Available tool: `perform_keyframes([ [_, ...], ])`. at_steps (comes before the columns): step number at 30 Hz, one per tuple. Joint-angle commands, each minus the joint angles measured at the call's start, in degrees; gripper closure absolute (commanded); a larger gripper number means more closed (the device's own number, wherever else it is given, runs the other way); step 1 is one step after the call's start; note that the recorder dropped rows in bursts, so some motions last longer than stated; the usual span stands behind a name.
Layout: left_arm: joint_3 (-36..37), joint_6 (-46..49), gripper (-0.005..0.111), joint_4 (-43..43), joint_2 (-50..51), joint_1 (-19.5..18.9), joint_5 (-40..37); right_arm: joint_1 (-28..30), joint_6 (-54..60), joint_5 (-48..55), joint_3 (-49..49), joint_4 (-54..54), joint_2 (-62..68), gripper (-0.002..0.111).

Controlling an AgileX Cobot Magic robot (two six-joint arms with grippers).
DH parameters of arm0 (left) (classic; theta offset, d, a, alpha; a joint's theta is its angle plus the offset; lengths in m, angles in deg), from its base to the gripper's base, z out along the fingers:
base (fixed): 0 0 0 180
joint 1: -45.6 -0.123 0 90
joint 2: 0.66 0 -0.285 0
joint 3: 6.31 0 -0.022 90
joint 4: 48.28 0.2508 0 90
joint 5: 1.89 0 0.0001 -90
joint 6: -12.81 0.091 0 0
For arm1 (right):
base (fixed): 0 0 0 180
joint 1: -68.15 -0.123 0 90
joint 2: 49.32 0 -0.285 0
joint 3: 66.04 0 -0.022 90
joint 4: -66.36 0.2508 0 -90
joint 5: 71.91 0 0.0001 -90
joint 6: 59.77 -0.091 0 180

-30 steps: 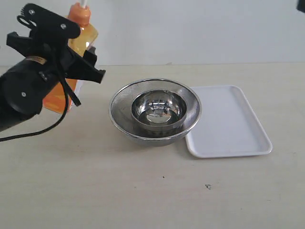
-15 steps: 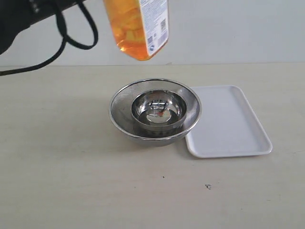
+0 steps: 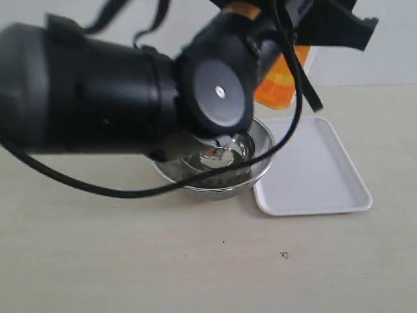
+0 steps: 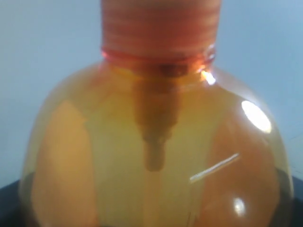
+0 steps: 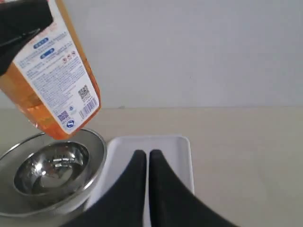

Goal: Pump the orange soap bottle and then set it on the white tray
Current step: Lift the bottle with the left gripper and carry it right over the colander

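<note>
The orange soap bottle hangs tilted in the air, with my left gripper shut on its upper body. Its labelled base is above the steel bowls' rim on the side toward the white tray. In the left wrist view the bottle's shoulder and ribbed neck fill the picture, and the pump head is out of view. My right gripper is shut on nothing and hovers short of the white tray. The exterior view does not show the right gripper.
Two nested round steel bowls stand left of the tray, largely hidden by my bulky black left arm and its cable. The bowls appear only in part in the right wrist view. A pale wall rises behind the beige table.
The bottle has travelled right, from above the bowls' left part toward the tray side. My left arm has swung in front of the camera and covers most of the bowls.
</note>
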Motion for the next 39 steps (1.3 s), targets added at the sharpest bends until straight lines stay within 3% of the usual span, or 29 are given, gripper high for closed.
perform_keyframes([
  [1, -4.1, -6.9, 0.102, 4.7, 7.0, 1.2, 4.7, -0.1, 14.2, 4.9, 0.2, 13.2, -0.3, 0.108],
  [9, -19.0, -8.0, 0.102, 2.4, 17.0, 1.1, -2.3, -0.1, 25.7, 10.4, 0.2, 25.2, -0.3, 0.108],
  [20, -37.6, 15.9, 0.102, -24.9, 27.8, -1.5, -7.6, -0.2, 29.6, 11.0, 0.2, 28.9, -0.3, 0.108],
  [39, -38.7, 17.9, 0.102, -28.5, 32.0, -1.6, -13.2, -0.2, 32.8, 12.5, 0.2, 30.1, -0.3, 0.108],
])
